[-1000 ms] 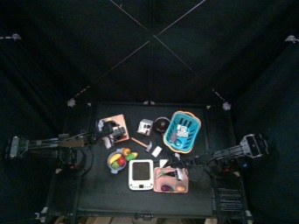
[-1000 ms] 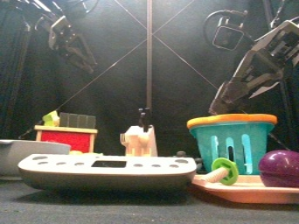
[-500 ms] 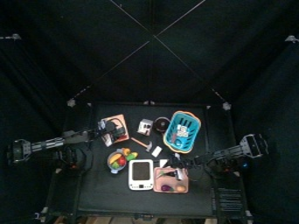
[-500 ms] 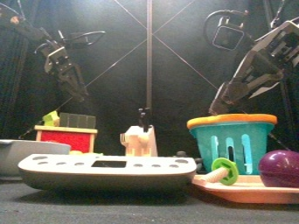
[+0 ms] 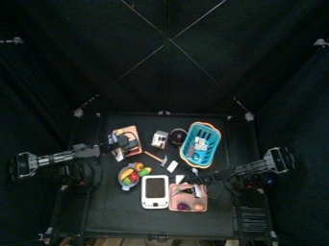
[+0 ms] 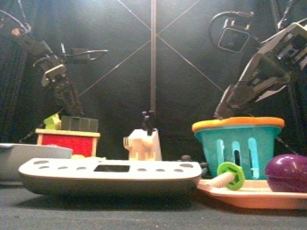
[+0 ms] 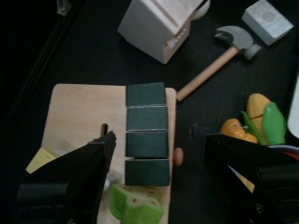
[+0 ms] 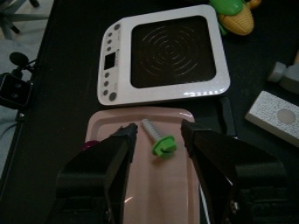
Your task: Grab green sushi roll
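Note:
The green sushi roll is a row of dark-green segments lying on a wooden board. A yellow-green wedge sits at one end of that board. In the front view the roll shows as a dark block on the red-sided board at the left. My left gripper hangs over the board with its jaws wide open on either side of the roll's near end, holding nothing. My right gripper stands open above a pink tray at the table's right front.
A wooden hammer and a white box lie beyond the board. A fruit pile, a white flat device and a blue basket fill the table's middle and right. On the pink tray lies a small green-and-white piece.
My left arm has come down from high at the left to just above the board, jaws staying wide open. The right arm has not moved.

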